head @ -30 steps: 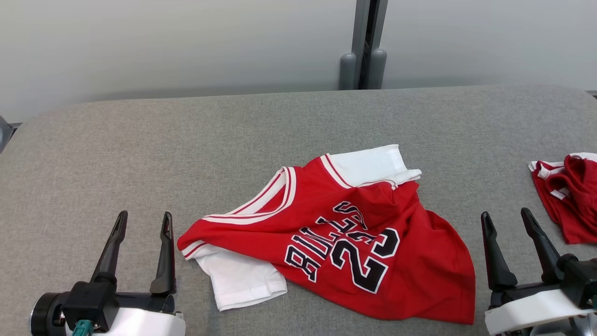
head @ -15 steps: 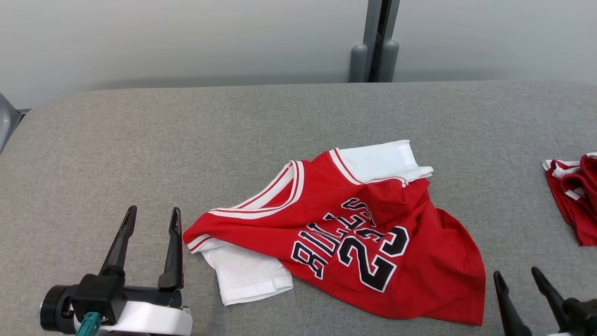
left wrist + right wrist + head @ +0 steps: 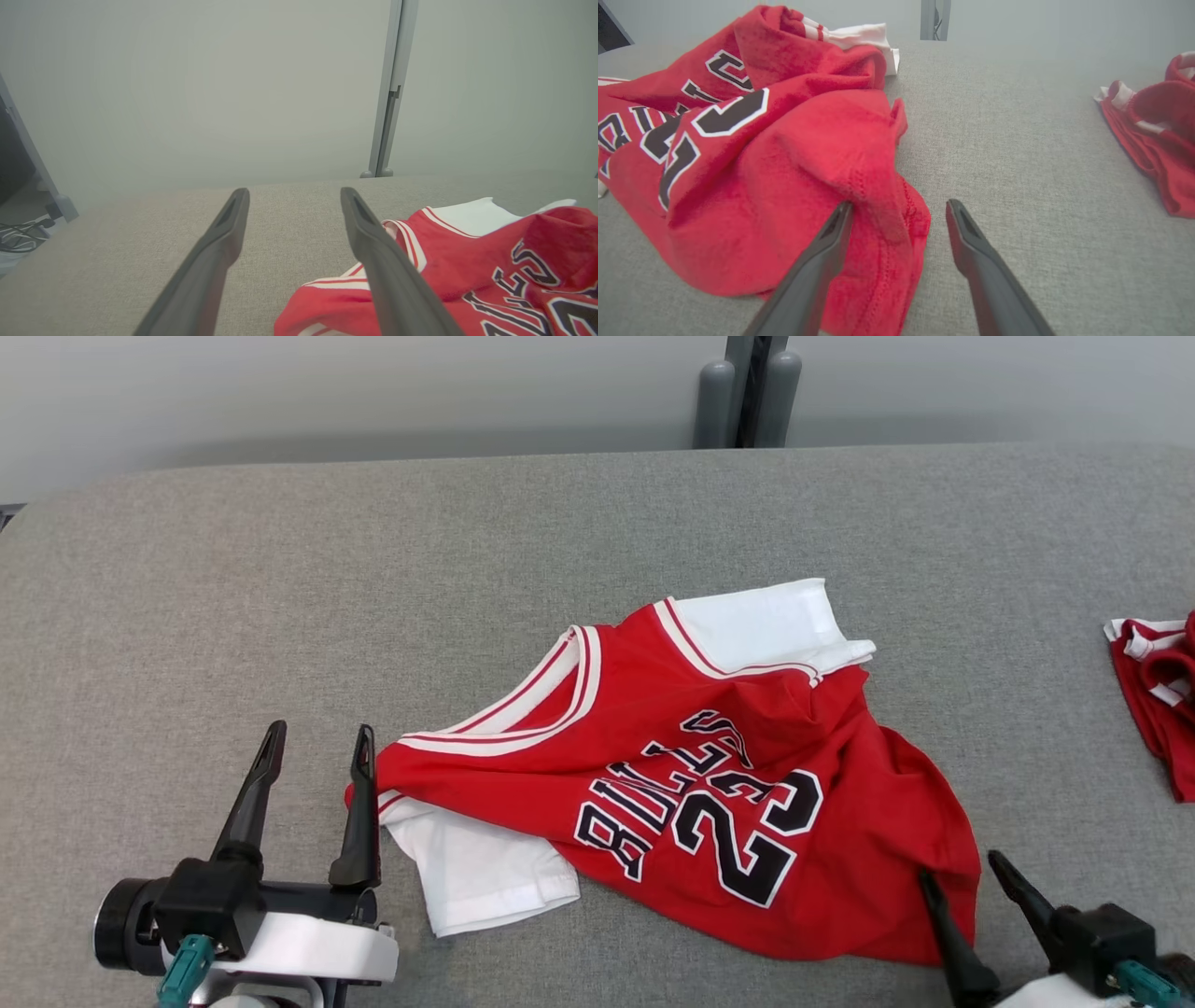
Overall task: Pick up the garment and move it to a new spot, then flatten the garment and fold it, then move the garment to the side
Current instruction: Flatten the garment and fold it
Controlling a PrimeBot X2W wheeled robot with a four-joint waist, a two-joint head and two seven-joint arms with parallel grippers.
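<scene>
The garment (image 3: 681, 775) lies on the table (image 3: 373, 569), just to the right of the left gripper (image 3: 320, 728) and stretching ahead of it. The right gripper (image 3: 960, 864) sits at the garment's opposite corner. The hem there lies in the gap between its fingers, and the rest spreads ahead and to its left. A second garment (image 3: 1158, 691) lies ahead of that gripper and well to its right, apart from the first. A post (image 3: 742, 392) stands beyond the table's far edge.
</scene>
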